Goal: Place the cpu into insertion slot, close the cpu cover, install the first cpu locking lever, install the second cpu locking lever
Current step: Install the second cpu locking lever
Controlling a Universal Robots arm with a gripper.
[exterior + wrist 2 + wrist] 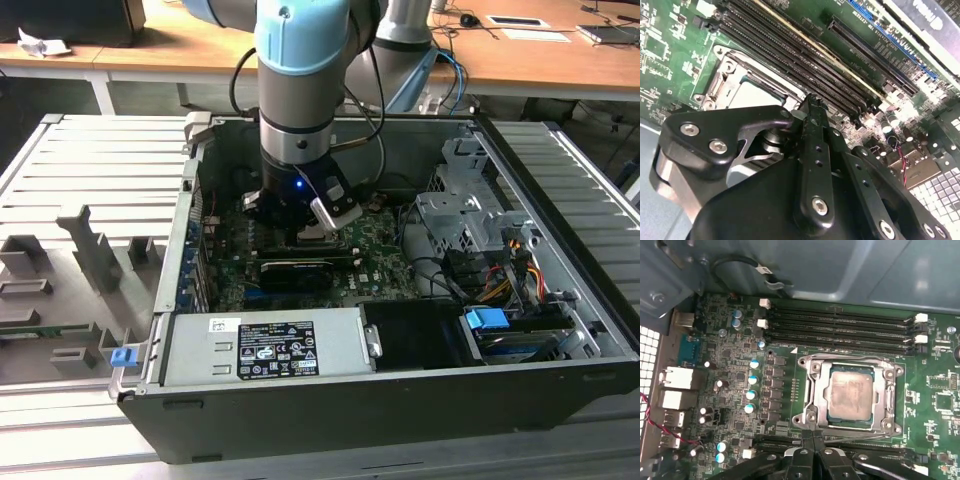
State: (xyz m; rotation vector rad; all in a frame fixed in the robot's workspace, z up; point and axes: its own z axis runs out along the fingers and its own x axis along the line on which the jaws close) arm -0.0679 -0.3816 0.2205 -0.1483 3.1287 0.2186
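Exterior view: arm (300,90) plunged straight down into the open case (400,400), gripper (318,228) low over the green board (385,262), likely to work at the socket under it. Second wrist view: jaws pressed together, holding nothing, tips at the cover (722,82) edge, beside the long black memory slots (805,55), seemingly to push a lever. First wrist view: cpu (850,392), pale silvery-grey and smudged, seated in the slot (816,412), silver frame down flat around it, jaws shut just beside.
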